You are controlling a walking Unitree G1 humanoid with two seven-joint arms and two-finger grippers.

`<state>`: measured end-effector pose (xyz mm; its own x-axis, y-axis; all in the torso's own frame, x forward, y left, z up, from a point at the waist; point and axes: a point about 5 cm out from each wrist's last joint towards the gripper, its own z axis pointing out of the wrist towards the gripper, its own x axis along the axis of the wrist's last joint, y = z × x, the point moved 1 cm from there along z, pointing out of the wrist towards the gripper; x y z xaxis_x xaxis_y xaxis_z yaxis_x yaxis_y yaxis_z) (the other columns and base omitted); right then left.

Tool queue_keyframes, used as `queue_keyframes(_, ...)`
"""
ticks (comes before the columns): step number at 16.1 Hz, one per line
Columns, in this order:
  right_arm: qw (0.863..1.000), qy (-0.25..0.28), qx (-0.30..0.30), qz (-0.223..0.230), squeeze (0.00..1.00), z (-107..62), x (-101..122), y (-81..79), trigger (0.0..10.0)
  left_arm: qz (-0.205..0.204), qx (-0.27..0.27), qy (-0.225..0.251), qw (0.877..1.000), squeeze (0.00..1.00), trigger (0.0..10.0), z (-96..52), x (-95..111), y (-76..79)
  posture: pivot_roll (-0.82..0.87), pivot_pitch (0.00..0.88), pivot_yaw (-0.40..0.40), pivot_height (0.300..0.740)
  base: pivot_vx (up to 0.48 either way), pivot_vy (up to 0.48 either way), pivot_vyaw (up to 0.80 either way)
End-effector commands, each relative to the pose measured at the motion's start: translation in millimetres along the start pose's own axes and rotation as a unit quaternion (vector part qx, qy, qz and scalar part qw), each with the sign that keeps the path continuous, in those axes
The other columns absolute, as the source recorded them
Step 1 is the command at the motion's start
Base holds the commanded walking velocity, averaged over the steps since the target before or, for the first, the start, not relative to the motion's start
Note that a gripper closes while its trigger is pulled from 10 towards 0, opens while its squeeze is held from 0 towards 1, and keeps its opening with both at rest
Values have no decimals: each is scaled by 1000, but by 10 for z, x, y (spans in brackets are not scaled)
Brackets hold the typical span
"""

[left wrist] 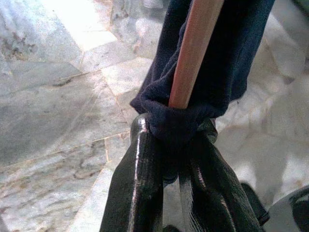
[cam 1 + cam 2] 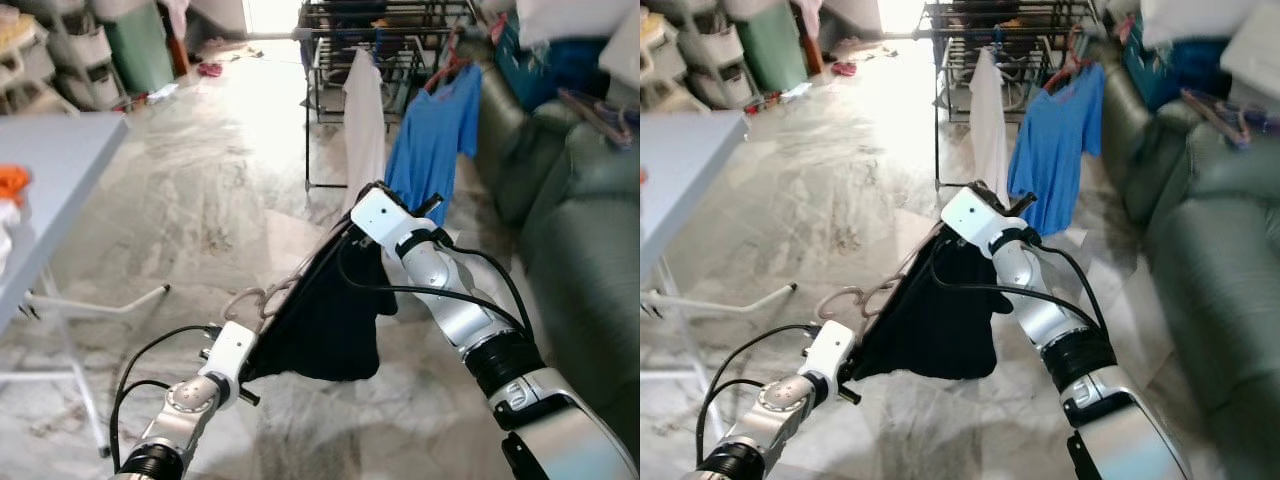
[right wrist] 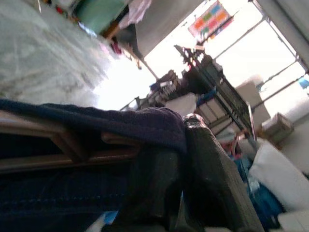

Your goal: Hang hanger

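In the left eye view the robot stood on the marble floor (image 2: pixel 200 200) holding a plastic hanger (image 2: pixel 262 301) draped with a dark garment (image 2: pixel 330 320) between its two arms, the left gripper (image 2: pixel 248 352) at the low end and the right gripper (image 2: pixel 372 200) at the high end, so the hanger ran tilted; the step in hand looked like carrying it to the rack (image 2: pixel 385 40), which stood well apart ahead. The next move would call for walking closer and lifting the hook (image 2: pixel 245 298) over a rail. A white shirt (image 2: pixel 364 120) and a blue shirt (image 2: pixel 435 140) already hung on the near side, so a free stretch of rail had to be found; a sofa (image 2: pixel 580 230) crowded the right and a table (image 2: pixel 50 190) the left. The right eye view showed the same scene, with the hook curling near the left wrist. In the left wrist view the fingers (image 1: pixel 137 183) were clamped on the cloth-wrapped end of the hanger's plastic bar. In the right wrist view the fingers (image 3: pixel 212 174) were closed over garment and hanger frame, with the rack beyond against bright light.
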<state>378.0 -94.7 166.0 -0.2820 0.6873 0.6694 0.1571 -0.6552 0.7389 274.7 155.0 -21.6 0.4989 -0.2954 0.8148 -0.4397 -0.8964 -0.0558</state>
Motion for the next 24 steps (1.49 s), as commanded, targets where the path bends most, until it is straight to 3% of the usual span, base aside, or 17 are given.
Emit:
queue_keyframes(1,999,10,-33,-11,0,66,100,240,10000,29,-48,-97,994,0,10000,-95,-355,21,-175,0,103,740,0,0,0)
queue_keyframes(24,999,10,-33,-11,0,66,100,240,10000,29,-48,-97,994,0,10000,-95,-355,21,-175,0,103,740,0,0,0)
